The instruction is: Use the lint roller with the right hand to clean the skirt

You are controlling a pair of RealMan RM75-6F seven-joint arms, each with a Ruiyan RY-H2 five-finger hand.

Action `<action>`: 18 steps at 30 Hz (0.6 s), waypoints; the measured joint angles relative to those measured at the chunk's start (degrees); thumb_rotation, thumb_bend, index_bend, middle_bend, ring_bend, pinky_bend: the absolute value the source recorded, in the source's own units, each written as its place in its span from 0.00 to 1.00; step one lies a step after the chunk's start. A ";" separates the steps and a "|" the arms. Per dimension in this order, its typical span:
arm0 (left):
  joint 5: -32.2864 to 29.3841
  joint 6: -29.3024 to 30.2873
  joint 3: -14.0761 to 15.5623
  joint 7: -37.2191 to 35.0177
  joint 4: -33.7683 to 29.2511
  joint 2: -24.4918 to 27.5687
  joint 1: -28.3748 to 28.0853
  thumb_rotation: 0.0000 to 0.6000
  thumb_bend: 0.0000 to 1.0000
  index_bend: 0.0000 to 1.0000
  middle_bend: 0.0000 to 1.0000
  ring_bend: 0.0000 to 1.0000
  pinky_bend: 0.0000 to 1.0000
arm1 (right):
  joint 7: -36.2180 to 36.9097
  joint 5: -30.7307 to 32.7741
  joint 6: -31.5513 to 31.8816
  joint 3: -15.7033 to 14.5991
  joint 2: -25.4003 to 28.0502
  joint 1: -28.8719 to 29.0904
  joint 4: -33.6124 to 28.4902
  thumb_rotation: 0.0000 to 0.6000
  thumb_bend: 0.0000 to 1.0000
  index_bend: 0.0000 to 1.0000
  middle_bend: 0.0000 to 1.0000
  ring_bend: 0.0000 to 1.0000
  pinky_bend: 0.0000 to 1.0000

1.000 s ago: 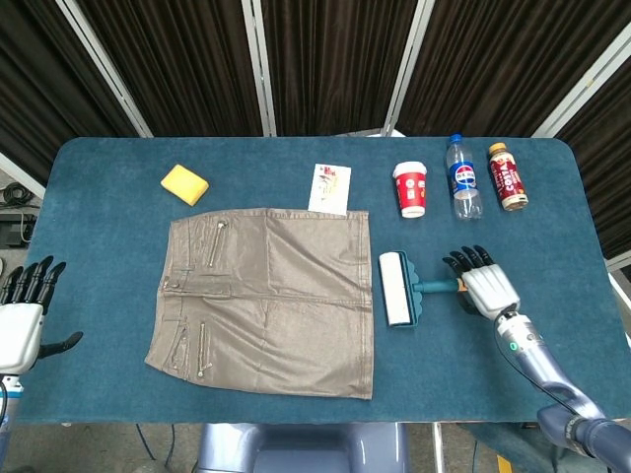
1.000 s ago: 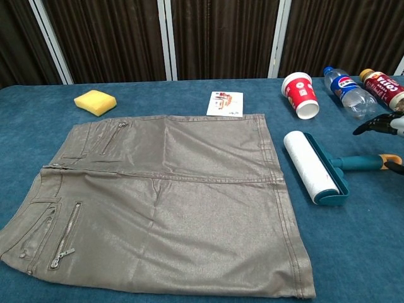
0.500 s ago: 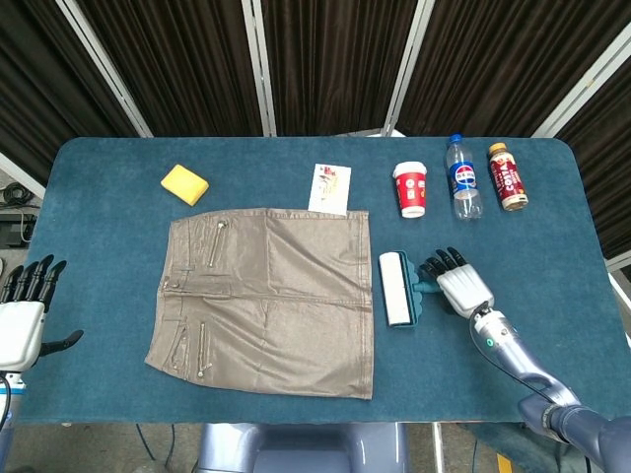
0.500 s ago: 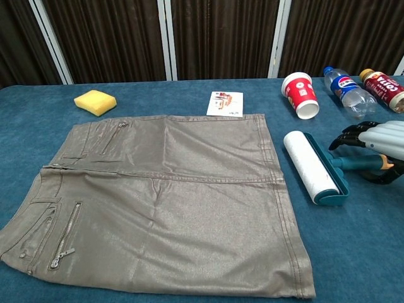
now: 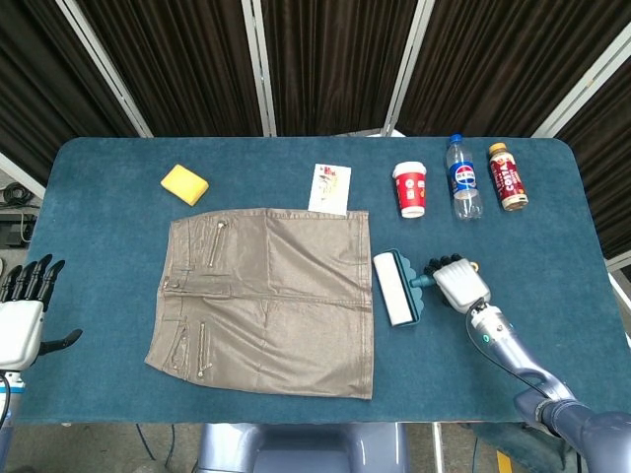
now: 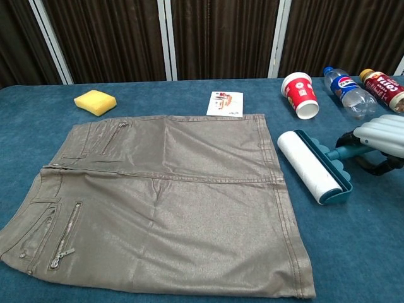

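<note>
The taupe skirt [image 5: 266, 296] lies flat on the blue table [image 5: 99, 168], waistband to the left; the chest view shows the skirt [image 6: 164, 202] filling the middle. The lint roller [image 5: 396, 288], a white roll in a teal frame, sits just right of the skirt's hem, close to it. In the chest view the lint roller [image 6: 312, 165] is tipped a little. My right hand [image 5: 458, 284] grips its teal handle, with the right hand's [image 6: 382, 142] fingers curled over it and the thumb under. My left hand [image 5: 22, 315] hangs open off the table's left edge.
Along the back stand a yellow sponge [image 5: 184, 183], a printed card [image 5: 330, 187] touching the skirt's far edge, a red cup [image 5: 410, 189], a Pepsi bottle [image 5: 461, 177] and a brown drink bottle [image 5: 507, 176], the bottles lying just behind my right hand.
My right hand moved left onto the roller's handle and closed around it. The roller shifted slightly left and tilted. The left hand stayed still.
</note>
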 measured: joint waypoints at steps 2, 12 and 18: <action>0.03 -0.01 0.03 -0.06 -0.06 0.03 -0.02 1.00 0.00 0.00 0.00 0.00 0.00 | 0.89 -0.27 1.39 -0.09 0.06 -0.03 0.25 1.00 0.76 0.46 0.48 0.34 0.38; 0.87 0.39 0.28 -1.43 -1.01 0.85 0.11 1.00 0.00 0.00 0.00 0.00 0.00 | -0.79 -1.63 5.92 0.40 4.75 1.00 -7.75 1.00 0.85 0.46 0.48 0.34 0.39; 1.68 0.53 0.43 -2.54 -1.56 1.49 0.10 1.00 0.00 0.00 0.00 0.00 0.00 | -8.46 -2.58 6.55 1.76 8.16 3.31 -18.20 1.00 0.87 0.46 0.48 0.34 0.39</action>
